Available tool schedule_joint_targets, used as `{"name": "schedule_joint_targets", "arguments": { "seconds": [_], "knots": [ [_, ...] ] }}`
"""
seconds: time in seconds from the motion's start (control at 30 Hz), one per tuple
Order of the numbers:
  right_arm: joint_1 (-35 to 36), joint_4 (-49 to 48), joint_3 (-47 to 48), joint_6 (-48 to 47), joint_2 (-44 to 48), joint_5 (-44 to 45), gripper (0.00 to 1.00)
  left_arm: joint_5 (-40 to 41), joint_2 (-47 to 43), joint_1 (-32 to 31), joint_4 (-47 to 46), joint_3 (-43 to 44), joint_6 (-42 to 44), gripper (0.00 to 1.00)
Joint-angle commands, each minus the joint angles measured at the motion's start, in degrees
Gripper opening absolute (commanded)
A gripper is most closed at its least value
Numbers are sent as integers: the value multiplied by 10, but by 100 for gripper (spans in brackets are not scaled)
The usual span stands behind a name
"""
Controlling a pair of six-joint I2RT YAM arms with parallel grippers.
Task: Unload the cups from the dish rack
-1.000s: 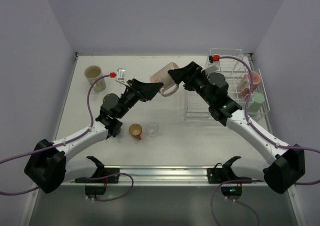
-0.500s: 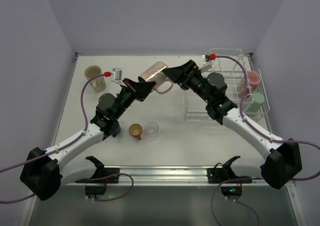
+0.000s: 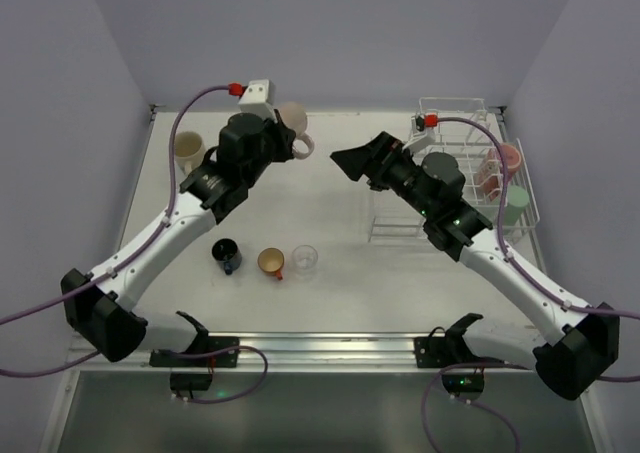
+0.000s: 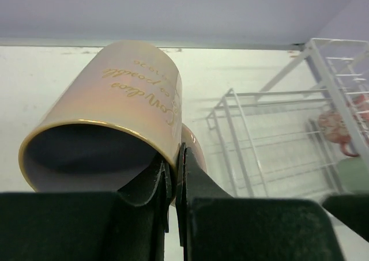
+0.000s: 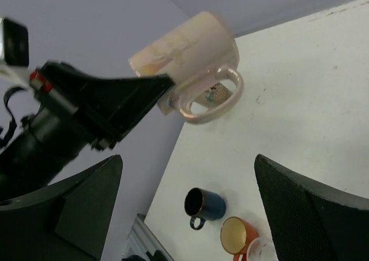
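Beige mug (image 4: 115, 88), pinched by its rim alone in the left gripper (image 4: 174, 164) toward the table's (image 3: 335, 218) eleven o'clock, could twist loose if swung fast; right gripper (image 3: 352, 160) gapes empty.

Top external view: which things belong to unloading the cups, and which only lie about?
Job: dish rack; pink cup and green tumbler in it; held beige mug in left gripper; on the table, second beige mug, dark blue mug, orange cup, clear glass.
Lying about: purple cables, mounting rail.
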State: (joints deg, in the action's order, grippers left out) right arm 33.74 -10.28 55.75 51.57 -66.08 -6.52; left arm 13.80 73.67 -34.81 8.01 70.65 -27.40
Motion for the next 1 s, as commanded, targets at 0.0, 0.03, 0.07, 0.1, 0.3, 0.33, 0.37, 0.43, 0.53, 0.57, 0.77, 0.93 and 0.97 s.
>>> {"name": "schedule_joint_targets", "arguments": {
  "seconds": [0.0,0.03,0.07,0.1,0.3,0.33,0.37,0.43,0.53,0.57,0.77,0.93,0.97],
  "knots": [
    [17,82,9,-80,36,51,99,66,70,12,145,141,99,0],
    [26,95,9,-95,40,58,99,65,90,19,201,189,106,0],
    [31,117,6,-103,46,64,99,62,130,27,226,211,111,0],
    [36,125,4,-108,56,64,99,50,147,46,249,234,116,0],
    [78,176,-14,-138,112,108,99,7,276,111,356,355,129,0],
    [87,183,-20,-146,119,113,99,4,288,117,358,368,129,0],
    [91,185,-22,-150,125,114,99,1,311,124,360,374,130,0],
    [99,196,-28,-158,137,113,99,2,332,141,369,385,133,0],
    [105,194,-41,-159,149,106,99,3,366,161,372,393,136,0],
    [105,194,-45,-158,151,107,99,-9,382,166,372,396,138,0],
    [106,185,-55,-156,151,108,99,-17,440,187,399,440,147,0],
    [106,184,-50,-159,140,107,99,-28,469,206,406,456,152,0],
    [107,184,-49,-159,137,107,99,-31,472,209,408,457,152,0]
  ]
}}
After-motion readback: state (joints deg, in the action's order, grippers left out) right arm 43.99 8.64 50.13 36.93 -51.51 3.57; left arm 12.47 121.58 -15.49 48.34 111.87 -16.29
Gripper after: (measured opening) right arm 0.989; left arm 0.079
